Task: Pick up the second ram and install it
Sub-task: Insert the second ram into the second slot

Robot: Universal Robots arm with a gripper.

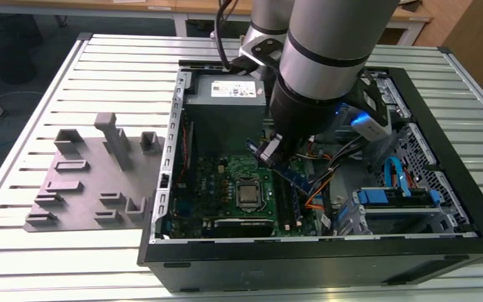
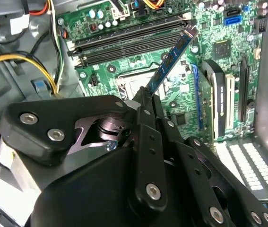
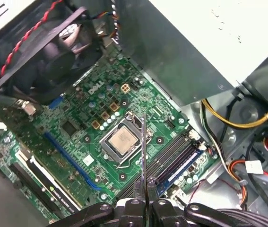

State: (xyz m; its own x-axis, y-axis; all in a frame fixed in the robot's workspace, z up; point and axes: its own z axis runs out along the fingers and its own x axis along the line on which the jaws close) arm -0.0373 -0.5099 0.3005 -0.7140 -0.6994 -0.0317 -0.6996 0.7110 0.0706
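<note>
One stick, the second ram [image 2: 170, 60], is pinched at one end in our jaws, its long axis slanting away toward the black slots [image 2: 124, 45], not yet seated.

An open computer case [image 1: 309, 264] lies on a slatted metal table [image 1: 57, 255]. Its green motherboard [image 1: 216, 173] sits just below the gripper [image 1: 271, 153], with the CPU socket [image 3: 123, 141] near the gripper and the black case fan [image 3: 53, 61] farther off. The grey power supply [image 1: 224, 104] lies close behind. A grey plastic fixture [image 1: 90, 182] stands well apart, outside the case.
</note>
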